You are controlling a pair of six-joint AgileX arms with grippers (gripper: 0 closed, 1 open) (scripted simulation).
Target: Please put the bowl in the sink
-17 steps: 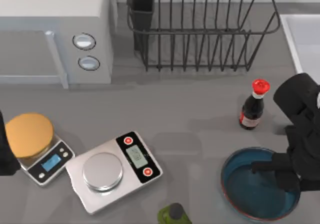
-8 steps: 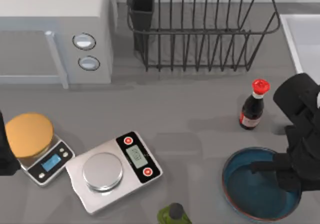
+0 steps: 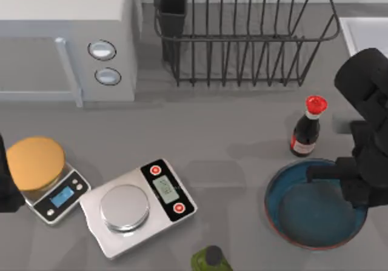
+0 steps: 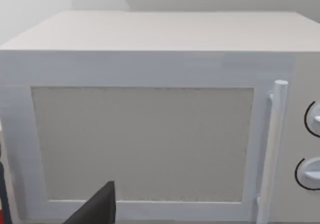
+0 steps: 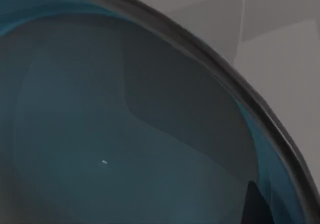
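The sink (image 3: 365,31) sits at the table's far right corner, holding nothing visible. The bowl (image 3: 303,213), also holding nothing, is at the near right, just before the sauce bottle (image 3: 308,127), its right rim under the right gripper (image 3: 350,183), whose finger state I cannot tell. The left arm (image 3: 5,180) is parked at the left edge.

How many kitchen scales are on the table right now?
2. A small dark scale carrying an orange disc sits near the table's left edge; a larger silver scale with a round steel plate lies just right of it. Nothing suggests another is hidden.
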